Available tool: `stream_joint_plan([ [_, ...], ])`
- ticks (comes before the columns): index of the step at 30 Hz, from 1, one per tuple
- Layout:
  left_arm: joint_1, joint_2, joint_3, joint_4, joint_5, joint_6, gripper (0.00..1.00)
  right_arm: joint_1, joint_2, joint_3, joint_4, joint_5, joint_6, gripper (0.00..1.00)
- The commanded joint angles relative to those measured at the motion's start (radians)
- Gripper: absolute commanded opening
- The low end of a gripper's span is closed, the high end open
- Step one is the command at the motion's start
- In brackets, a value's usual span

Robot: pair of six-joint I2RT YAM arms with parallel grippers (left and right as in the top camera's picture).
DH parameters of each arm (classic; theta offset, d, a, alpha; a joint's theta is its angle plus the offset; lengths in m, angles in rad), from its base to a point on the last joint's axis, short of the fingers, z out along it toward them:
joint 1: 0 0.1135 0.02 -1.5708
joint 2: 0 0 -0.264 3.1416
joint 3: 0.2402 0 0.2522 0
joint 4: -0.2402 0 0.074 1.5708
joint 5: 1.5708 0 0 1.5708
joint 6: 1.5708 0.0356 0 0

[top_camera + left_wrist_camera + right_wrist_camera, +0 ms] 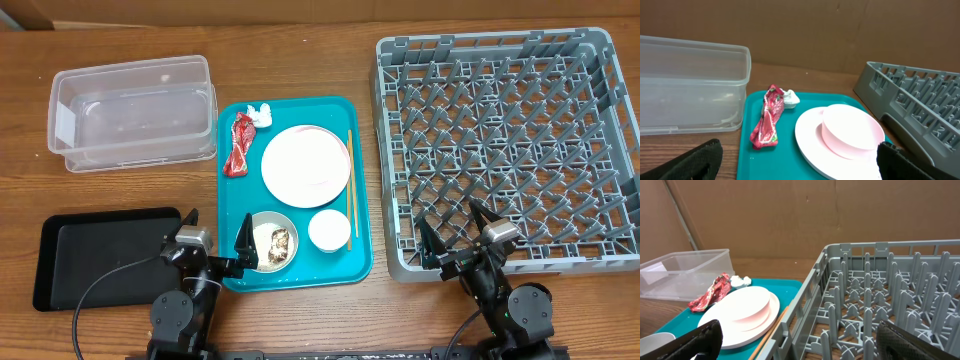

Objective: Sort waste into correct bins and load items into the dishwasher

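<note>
On the teal tray [232, 205] lie a crumpled red wrapper [240, 143] [767, 122], a white tissue [262, 114] [790, 98], a large white plate [306, 165] [812, 135] with a bowl on it, a bowl [272, 241] of rice and brown scraps, a small cup [329, 230] and chopsticks [350, 190] [772, 325]. The grey dish rack [505, 150] [880, 295] stands to the right. My left gripper [217, 230] [797, 165] is open at the tray's near left corner, beside the bowl. My right gripper [450, 218] [805, 342] is open over the rack's near left corner. Neither holds anything.
A clear plastic tub [130, 110] [690, 90] stands at the far left, close against the teal tray. The shallow black tray [100, 255] lies at the near left, next to my left arm. Brown cardboard walls close off the far side.
</note>
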Motion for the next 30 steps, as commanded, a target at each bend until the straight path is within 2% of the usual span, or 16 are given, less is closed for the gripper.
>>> stream_joint_plan([
  [1,-0.005,-0.010,-0.003,-0.002,-0.013,0.006,1.00,-0.005,-0.008,-0.010,0.005,0.004,0.005,1.00],
  [15,-0.005,-0.010,-0.003,-0.002,-0.013,0.006,1.00,-0.005,-0.008,-0.010,0.005,0.004,0.004,1.00],
  [19,-0.005,-0.010,-0.003,-0.002,-0.032,0.009,1.00,-0.005,-0.008,-0.010,0.002,0.102,-0.029,1.00],
  [30,-0.005,-0.010,-0.003,-0.002,-0.006,0.001,1.00,-0.005,-0.008,-0.010,0.002,0.102,-0.029,1.00],
])
